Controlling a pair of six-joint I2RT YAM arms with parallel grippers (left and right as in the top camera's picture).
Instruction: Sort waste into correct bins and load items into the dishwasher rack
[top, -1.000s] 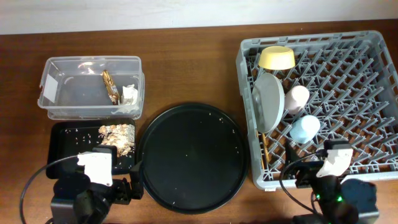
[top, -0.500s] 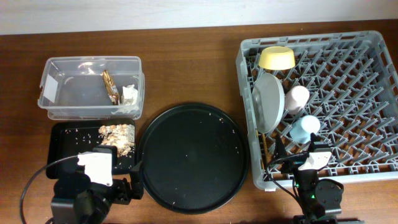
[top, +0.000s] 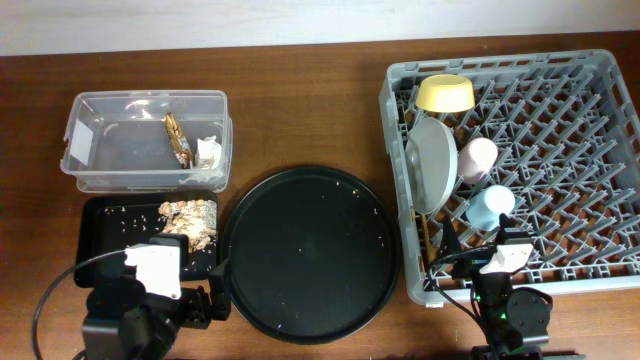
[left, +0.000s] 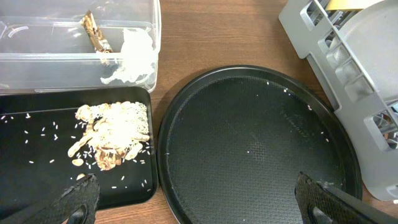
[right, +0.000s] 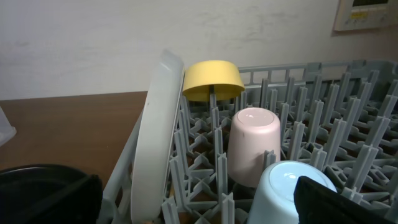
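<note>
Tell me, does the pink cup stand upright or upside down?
Upside down: the pink cup shows its closed base on top, mouth down among the pegs of the dishwasher rack.

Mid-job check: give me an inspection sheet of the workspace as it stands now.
Surface: brown wooden table.
Job's things: clear tub holds wrapper strip and napkin; black tray holds food scraps; rack holds plate on edge, yellow bowl, pink cup, blue cup, chopsticks.
Clutter: round black tray, few crumbs.
Grippers: left gripper and right gripper, jaws open, holding nothing.
Cables: left-arm cable and right-arm cable, each looping.
Surroundings: pale wall.
</note>
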